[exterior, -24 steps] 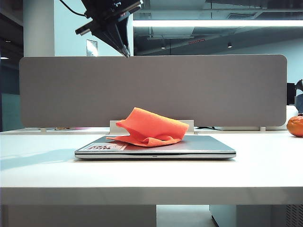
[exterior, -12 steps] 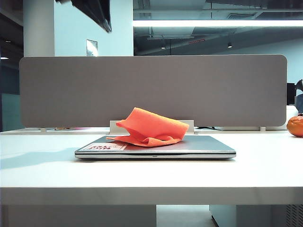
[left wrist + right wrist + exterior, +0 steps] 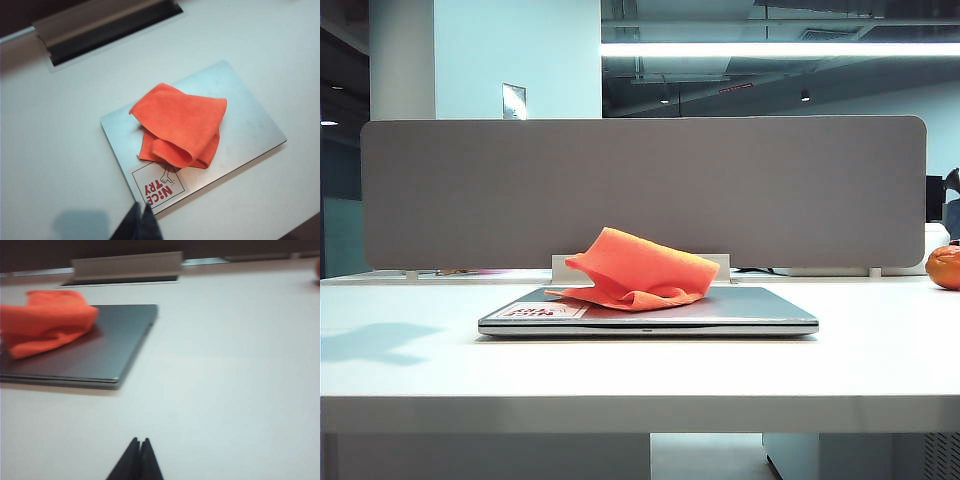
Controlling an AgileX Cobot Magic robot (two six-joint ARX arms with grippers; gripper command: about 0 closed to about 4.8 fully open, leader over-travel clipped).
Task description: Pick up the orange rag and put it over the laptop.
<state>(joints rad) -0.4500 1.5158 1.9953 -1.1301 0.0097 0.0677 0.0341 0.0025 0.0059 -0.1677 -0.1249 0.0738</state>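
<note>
The orange rag [image 3: 642,270] lies crumpled on the lid of the closed silver-grey laptop [image 3: 760,312], covering only its middle-left part. From high above, the left wrist view shows the rag [image 3: 182,125] bunched on the laptop [image 3: 245,125], near the white-and-red sticker [image 3: 159,185]. My left gripper [image 3: 141,207] is shut and empty, well above the table by the sticker corner. My right gripper [image 3: 139,441] is shut and empty, low over bare table, apart from the laptop [image 3: 117,340] and rag [image 3: 47,320]. Neither gripper shows in the exterior view.
A grey partition [image 3: 640,190] stands behind the white table [image 3: 640,370]. A small round orange fruit [image 3: 944,266] sits at the far right. A cable slot [image 3: 105,27] runs along the table's back edge.
My left arm, seen at the top left of the exterior view, has lifted up and left out of that view. The rag and laptop have not moved.
</note>
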